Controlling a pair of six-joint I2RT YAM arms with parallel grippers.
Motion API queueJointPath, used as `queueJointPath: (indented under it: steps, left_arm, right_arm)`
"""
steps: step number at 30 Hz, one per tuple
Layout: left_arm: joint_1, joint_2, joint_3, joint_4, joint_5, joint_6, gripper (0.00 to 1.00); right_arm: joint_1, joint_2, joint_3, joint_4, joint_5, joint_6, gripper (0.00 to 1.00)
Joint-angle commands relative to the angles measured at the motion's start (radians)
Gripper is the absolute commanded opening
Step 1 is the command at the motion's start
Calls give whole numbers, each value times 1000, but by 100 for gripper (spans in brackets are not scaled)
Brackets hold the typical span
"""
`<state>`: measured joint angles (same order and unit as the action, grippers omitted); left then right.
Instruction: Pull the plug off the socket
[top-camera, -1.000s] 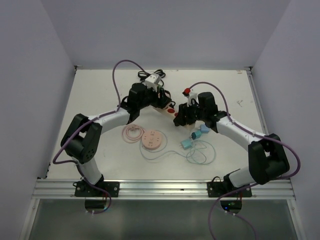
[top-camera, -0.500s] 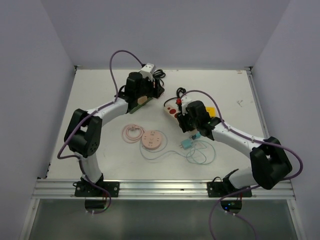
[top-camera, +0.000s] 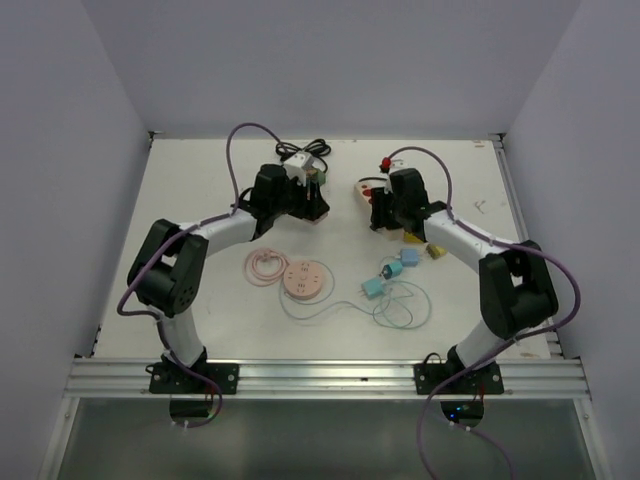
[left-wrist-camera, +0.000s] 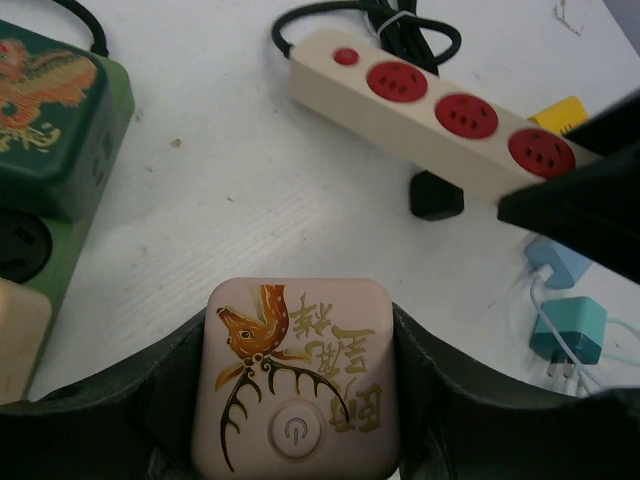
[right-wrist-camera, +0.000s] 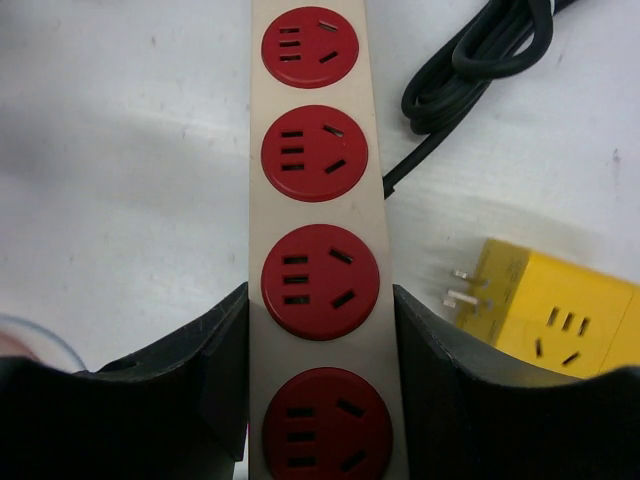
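Walls (top-camera: 330, 60), pale grey-lilac, box in a white table (top-camera: 200, 300) on three sides; metal rail (top-camera: 320, 375) along near edge w/ both bases on it.

Left arm (top-camera: 215, 232): elbow bent out by table's left side, forearm angled in toward far ctr. Right arm (top-camera: 460, 240) mirrors it, elbow out right, forearm reaching in and back. The two wrists are near each other at far ctr, w/ a gap btwn them.

Power strip (right-wrist-camera: 312, 150), cream w/ red sockets, is held up off the table; right gripper (right-wrist-camera: 318, 320) is clenched across its width, and the sockets in view have nothing in them.

Pink plug cube (left-wrist-camera: 295, 380), deer print and power button on top, sits grasped btwn the fingers of left gripper (left-wrist-camera: 298, 335), well apart from the strip.

Also: green socket block (left-wrist-camera: 50, 120) beside left wrist, round pink socket disc (top-camera: 303, 279) mid-table, yellow adapter (right-wrist-camera: 555, 310) just right of strip, black cord coil (right-wrist-camera: 480, 60).
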<state>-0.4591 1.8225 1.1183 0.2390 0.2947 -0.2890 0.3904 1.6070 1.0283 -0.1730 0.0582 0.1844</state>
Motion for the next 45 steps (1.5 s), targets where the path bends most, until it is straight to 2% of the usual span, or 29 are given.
queueJointPath:
  steps: [1,5,10,15,19,23,30,31,34,35,37,41,45]
  left_arm:
    - [-36,-19,-12,83,76,-38,2]
    - [-93,38,15,72,87,-39,5]
    - [-141,107,17,106,182,-140,9]
    - [-150,159,-2,149,268,-194,12]
    - [-164,182,-31,241,326,-263,20]
    - [-194,213,-29,255,353,-295,34]
    - [-222,232,-22,226,360,-306,51]
    - [-228,232,-15,209,357,-296,63]
    - [-242,213,3,136,305,-251,72]
    - [-243,202,8,119,288,-228,81]
    - [-243,190,24,61,236,-207,92]
    - [-242,166,64,-13,184,-132,97]
    - [-242,146,149,-147,72,-67,99]
  right_arm:
    - [-13,66,128,24,45,59,0]
    - [-15,172,264,6,61,47,0]
    - [-30,290,387,-26,63,33,0]
    - [-39,369,435,-23,45,65,1]
    - [-38,398,428,21,58,99,2]
    - [-41,442,458,23,60,93,3]
    - [-48,475,484,18,48,79,5]
    - [-48,475,484,20,46,78,6]
    - [-54,475,483,23,38,78,8]
    - [-59,475,484,23,34,76,8]
    - [-61,475,481,23,31,75,9]
    - [-67,475,474,30,19,76,14]
    - [-68,479,469,38,11,70,19]
